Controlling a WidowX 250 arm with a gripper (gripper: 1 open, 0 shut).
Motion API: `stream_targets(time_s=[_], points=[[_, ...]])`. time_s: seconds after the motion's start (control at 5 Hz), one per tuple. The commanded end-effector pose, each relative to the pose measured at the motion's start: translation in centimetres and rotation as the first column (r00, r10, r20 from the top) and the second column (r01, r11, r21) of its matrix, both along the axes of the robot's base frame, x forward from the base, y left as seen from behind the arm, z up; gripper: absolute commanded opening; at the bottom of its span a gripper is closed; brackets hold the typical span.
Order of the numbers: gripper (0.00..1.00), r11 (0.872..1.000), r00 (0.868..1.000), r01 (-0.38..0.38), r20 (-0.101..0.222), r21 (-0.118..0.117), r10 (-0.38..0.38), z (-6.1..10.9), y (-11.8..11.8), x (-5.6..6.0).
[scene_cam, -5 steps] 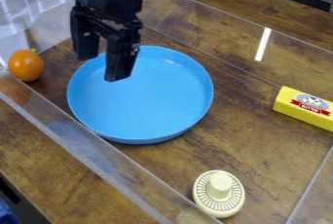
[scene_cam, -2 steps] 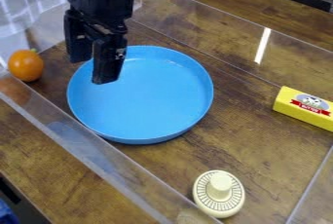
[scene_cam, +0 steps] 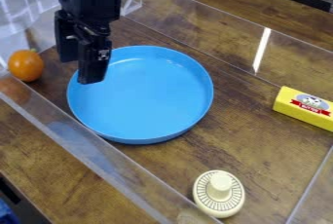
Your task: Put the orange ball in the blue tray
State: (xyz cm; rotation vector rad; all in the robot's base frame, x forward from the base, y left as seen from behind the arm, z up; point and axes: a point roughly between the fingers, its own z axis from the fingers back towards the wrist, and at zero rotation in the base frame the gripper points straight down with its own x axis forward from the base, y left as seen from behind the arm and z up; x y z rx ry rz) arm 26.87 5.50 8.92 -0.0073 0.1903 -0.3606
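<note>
The orange ball [scene_cam: 25,65] lies on the wooden table at the left edge of the view, just left of the blue tray [scene_cam: 156,106]. The tray is a large round light-blue dish with nothing in it. My gripper [scene_cam: 81,60] hangs over the tray's left rim, a short way right of the ball and apart from it. Its black fingers point down and stand open with nothing between them.
A yellow rectangular block [scene_cam: 305,107] lies at the right edge. A small cream ribbed disc [scene_cam: 217,191] sits near the front. A clear plastic wall runs along the table's left and front sides.
My gripper has moved left, from over the tray's left half to its left rim, closer to the ball. It stays open. The ball and tray have not moved.
</note>
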Motion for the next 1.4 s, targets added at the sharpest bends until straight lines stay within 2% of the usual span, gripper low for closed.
stream_targets(time_s=[0.0,0.2,0.6,1.2], points=[[1.0,1.0,0.999,0.001,0.046,0.016,-0.001,1.0,1.7,-0.3],[1.0,1.0,0.998,-0.005,0.06,0.026,0.004,1.0,3.1,-0.9],[1.0,0.999,0.997,-0.02,0.078,0.032,0.018,0.4,4.6,-1.3],[1.0,0.999,0.996,-0.034,0.088,0.024,0.032,-1.6,6.8,-1.5]])
